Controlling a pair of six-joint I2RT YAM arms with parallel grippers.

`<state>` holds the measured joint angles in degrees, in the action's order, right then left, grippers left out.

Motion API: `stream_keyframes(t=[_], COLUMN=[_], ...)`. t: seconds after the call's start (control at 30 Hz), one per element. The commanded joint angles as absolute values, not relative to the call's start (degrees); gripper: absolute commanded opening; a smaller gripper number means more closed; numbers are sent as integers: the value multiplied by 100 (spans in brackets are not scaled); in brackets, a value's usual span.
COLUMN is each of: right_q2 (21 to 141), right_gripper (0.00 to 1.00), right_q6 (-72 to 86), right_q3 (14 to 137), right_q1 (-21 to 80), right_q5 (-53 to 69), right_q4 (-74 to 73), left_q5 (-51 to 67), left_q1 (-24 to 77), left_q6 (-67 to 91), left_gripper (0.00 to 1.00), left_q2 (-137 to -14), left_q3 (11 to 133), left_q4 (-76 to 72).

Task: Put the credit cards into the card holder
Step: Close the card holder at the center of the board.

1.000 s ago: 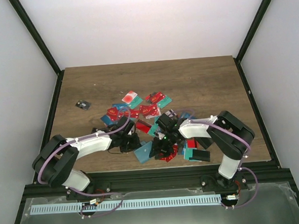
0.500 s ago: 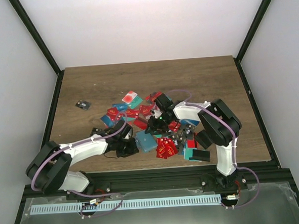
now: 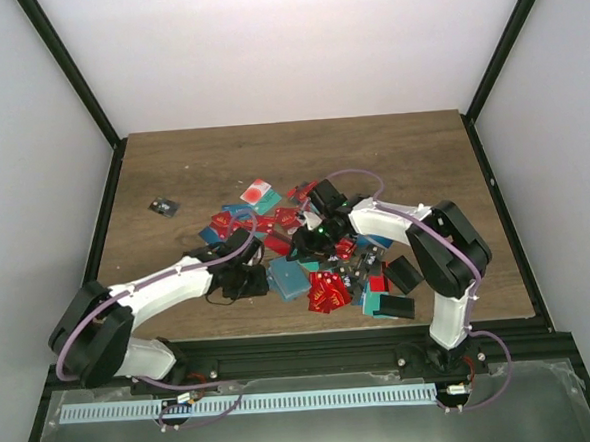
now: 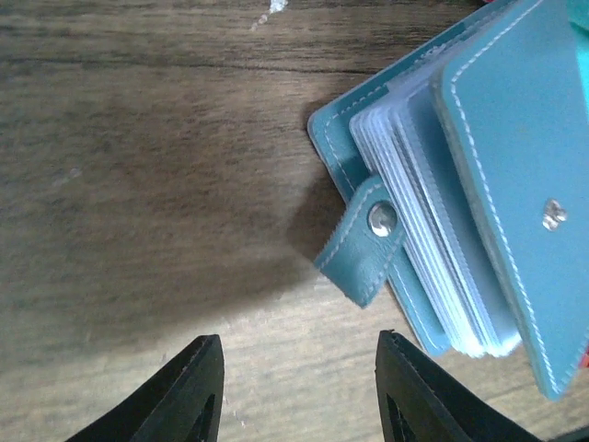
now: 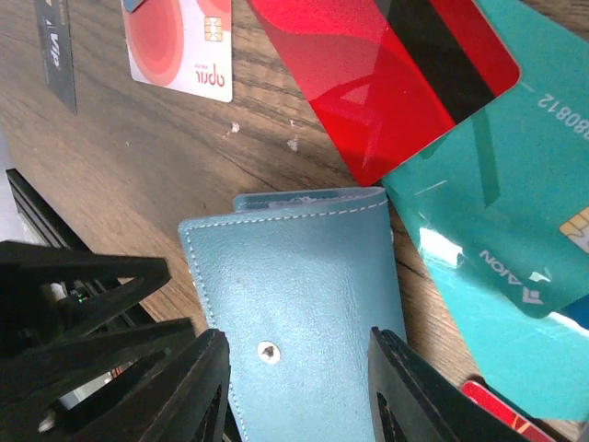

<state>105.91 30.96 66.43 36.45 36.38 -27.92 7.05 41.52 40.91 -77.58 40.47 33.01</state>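
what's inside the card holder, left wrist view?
Inside the card holder, between its teal covers, a stack of clear plastic sleeves shows edge-on. Whether any sleeve holds a card is hidden by the top cover.

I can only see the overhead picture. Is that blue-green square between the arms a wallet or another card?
Observer: A wallet: the left wrist view shows the card holder with clear sleeves stacked inside and a snap strap.
Visitor: Is a claw holding it?
Observer: The left gripper is open over the table beside it, holding nothing.
Visitor: And the other?
Observer: The right gripper is open above the holder's cover, beside a red card with a black stripe.
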Motion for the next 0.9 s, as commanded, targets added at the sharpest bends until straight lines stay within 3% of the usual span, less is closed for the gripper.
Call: stream_keyframes(t=[0.0, 0.33, 0.5, 0.6, 0.87], right_q2=[10340, 10240, 10200, 10245, 10584], right_gripper=[44, 44, 44, 44, 44], right_q6=[2998, 3173, 3333, 3411, 3556], right_q3=[6538, 6356, 6145, 6075, 6270], right_q1=[3646, 3650, 3696, 3813, 4220], right_q5=[3705, 3899, 3986, 3975, 3557], right_q4=[-2858, -2682, -2471, -2374, -2484], left_q5=[626, 874, 489, 341, 243], left_q1=[4155, 4156, 4153, 4154, 4083], left_q6=[3463, 3206, 3296, 3381, 3686], left_gripper=[48, 47, 21, 12, 15], left_q2=[-8171, -8916, -8967, -8877, -8396], left_q3=[4266, 4478, 4411, 4304, 3999], left_q4=[2988, 2545, 2638, 2664, 2482])
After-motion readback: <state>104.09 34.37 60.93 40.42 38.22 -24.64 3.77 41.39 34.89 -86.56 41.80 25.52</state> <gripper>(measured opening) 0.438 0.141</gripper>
